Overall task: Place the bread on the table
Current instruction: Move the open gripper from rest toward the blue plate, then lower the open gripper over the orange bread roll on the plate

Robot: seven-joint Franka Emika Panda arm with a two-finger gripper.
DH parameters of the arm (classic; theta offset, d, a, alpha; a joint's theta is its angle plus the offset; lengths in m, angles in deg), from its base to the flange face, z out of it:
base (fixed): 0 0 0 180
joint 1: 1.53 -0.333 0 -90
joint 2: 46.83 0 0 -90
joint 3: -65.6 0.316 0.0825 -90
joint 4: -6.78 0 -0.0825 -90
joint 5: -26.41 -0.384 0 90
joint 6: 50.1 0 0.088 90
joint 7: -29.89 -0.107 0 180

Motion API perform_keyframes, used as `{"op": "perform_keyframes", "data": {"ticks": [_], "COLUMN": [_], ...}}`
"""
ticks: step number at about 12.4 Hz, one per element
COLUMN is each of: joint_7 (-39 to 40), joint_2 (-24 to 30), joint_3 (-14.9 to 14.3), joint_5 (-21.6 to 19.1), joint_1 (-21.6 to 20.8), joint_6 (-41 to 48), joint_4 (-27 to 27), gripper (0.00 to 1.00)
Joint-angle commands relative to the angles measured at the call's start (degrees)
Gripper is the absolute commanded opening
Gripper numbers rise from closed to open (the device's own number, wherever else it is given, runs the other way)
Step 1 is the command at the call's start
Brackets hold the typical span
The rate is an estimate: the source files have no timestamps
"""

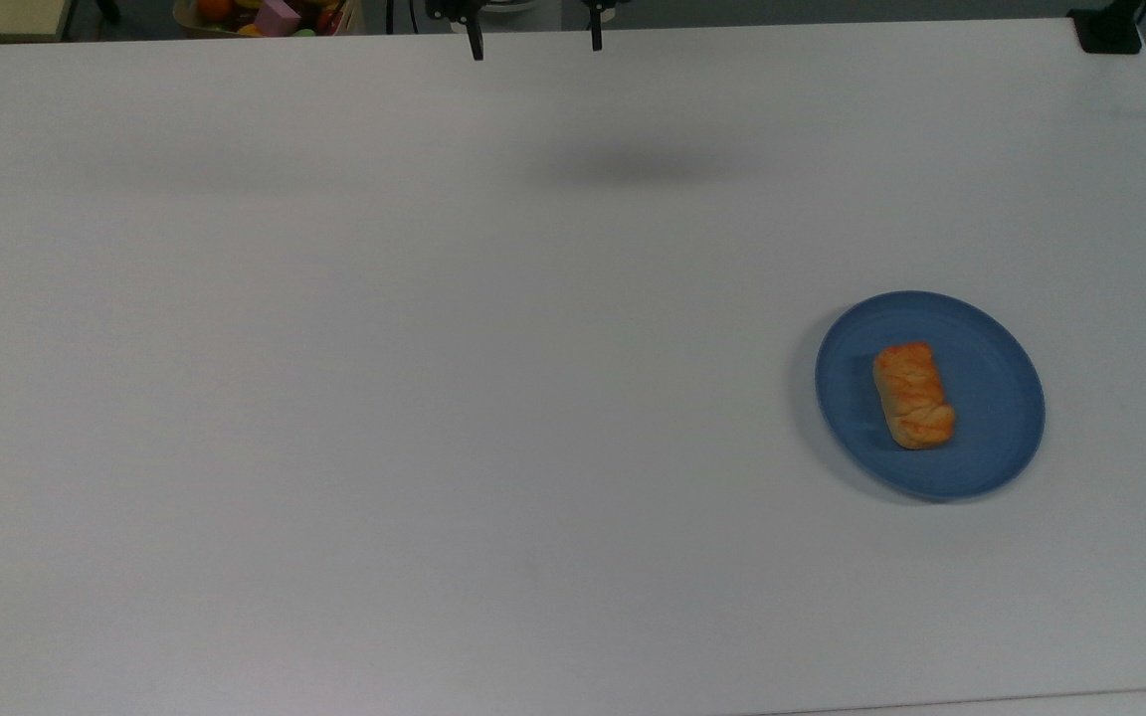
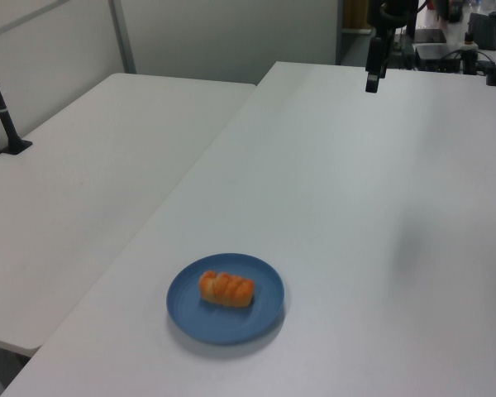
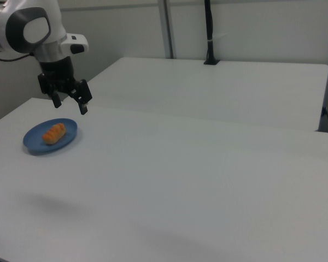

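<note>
The bread (image 1: 913, 395), a golden-orange braided roll, lies in the middle of a round blue plate (image 1: 1011, 438) at the top view's right. The plate rests on the white table (image 1: 434, 398). My gripper (image 1: 535, 42) hangs open and empty high above the table's far edge in the top view, well away from the plate, and its shadow falls on the tabletop below. In the right view the gripper (image 3: 70, 106) hovers in the air with fingers spread, drawn just above the bread (image 3: 53, 133) and plate (image 3: 35, 146). The left view shows the bread (image 2: 226, 289) on the plate (image 2: 223, 327), with the gripper (image 2: 372, 81) far behind.
A second white table (image 2: 91, 182) adjoins this one and carries a black clamped post (image 2: 2, 107). A box of colourful toys (image 1: 270, 16) sits beyond the far edge in the top view. A black clamp (image 1: 1108, 30) grips the top view's far right corner.
</note>
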Motion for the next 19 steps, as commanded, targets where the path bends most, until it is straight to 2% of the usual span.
{"op": "perform_keyframes", "data": {"ticks": [1,6,9,12,16,19], "joint_7": [1.18,1.18,1.18,0.92,-0.3,-6.53], "joint_2": [-0.13,-0.05,-0.39,-3.46,-9.7,-17.16], "joint_3": [-0.6,-0.6,-0.6,-0.6,-0.51,-0.51], "joint_5": [0.93,0.93,0.93,0.93,0.76,0.93], "joint_1": [-0.88,-0.97,-2.28,-4.82,-7.9,-12.2], "joint_6": [-0.06,0.03,0.03,-0.84,-2.6,-2.6], "joint_4": [-0.05,0.04,0.04,-0.31,-5.48,-14.6], "gripper": [1.0,1.0,1.0,1.0,1.0,1.0]}}
